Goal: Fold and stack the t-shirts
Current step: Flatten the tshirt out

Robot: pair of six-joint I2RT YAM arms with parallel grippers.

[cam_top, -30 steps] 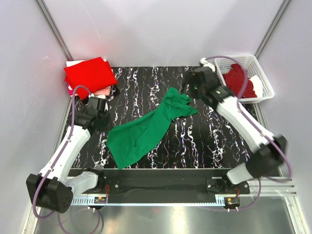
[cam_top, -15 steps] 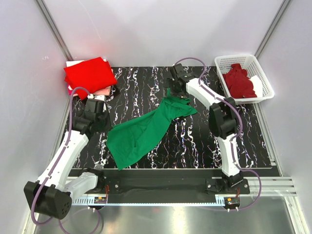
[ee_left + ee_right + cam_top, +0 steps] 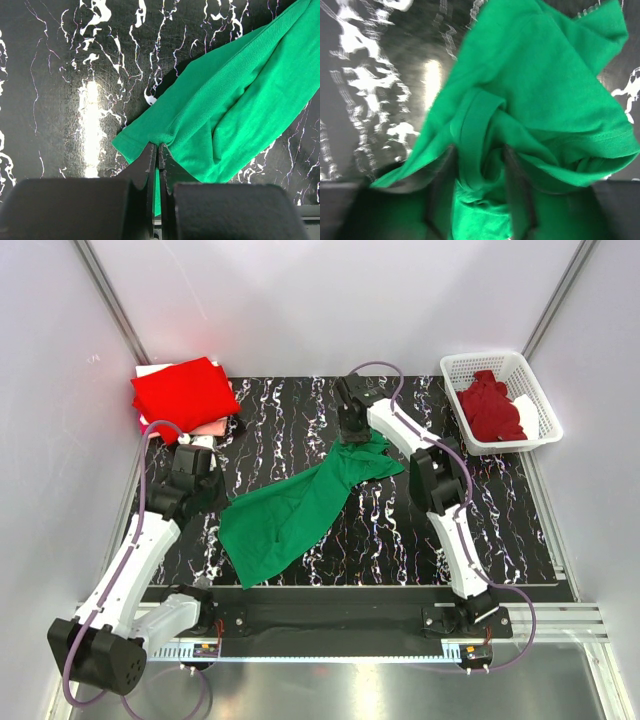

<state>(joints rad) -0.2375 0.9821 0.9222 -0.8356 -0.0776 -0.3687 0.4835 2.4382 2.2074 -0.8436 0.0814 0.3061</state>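
One green t-shirt (image 3: 290,510), left jaws pinching hem, right jaws blurred astride bunch, grip unclear

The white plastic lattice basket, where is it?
In the top view, the basket sits at the black marbled table's far right corner, holding a dark maroon t-shirt.

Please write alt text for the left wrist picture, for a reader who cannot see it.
The left gripper has its fingers closed on the edge of a green t-shirt at the bottom centre. The shirt lies creased on a black table with white veins and runs to the upper right.
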